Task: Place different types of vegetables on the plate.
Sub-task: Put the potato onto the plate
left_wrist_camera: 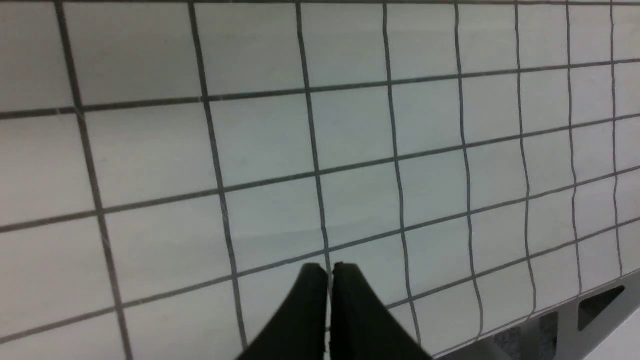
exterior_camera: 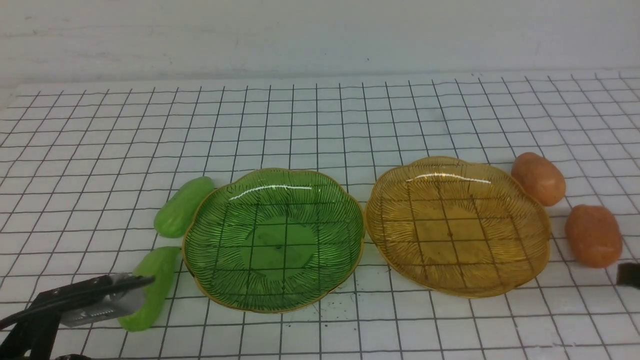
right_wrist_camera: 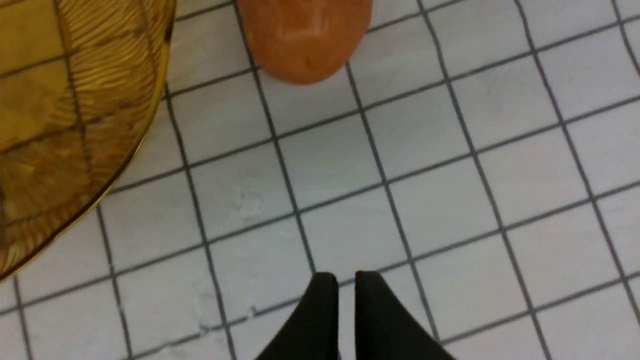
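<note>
Vegetables (exterior_camera: 147, 305) lie on the tabletop (exterior_camera: 340, 330), around the green plate (exterior_camera: 280, 240), none on it. Only the front view shows all four; the right wrist view catches part of one potato (right_wrist_camera: 310, 40) and the amber plate (right_wrist_camera: 115, 85), while the left wrist view has bare grid beneath the pincer. Counted: two cucumbers, two potatoes, two plates.

Nearest, the left pincer (left_wrist_camera: 324, 270) points inward from the green plate's left, shut, holding nothing; in the front view it overlaps the nearer cucumber (exterior_camera: 160, 285). The right pincer (right_wrist_camera: 346, 277), well right of the green plate, is slightly open and empty, angled down. Farther, another cucumber (exterior_camera: 184, 207) sits just left of the green plate; both potatoes lie right of it, past the amber plate.
</note>
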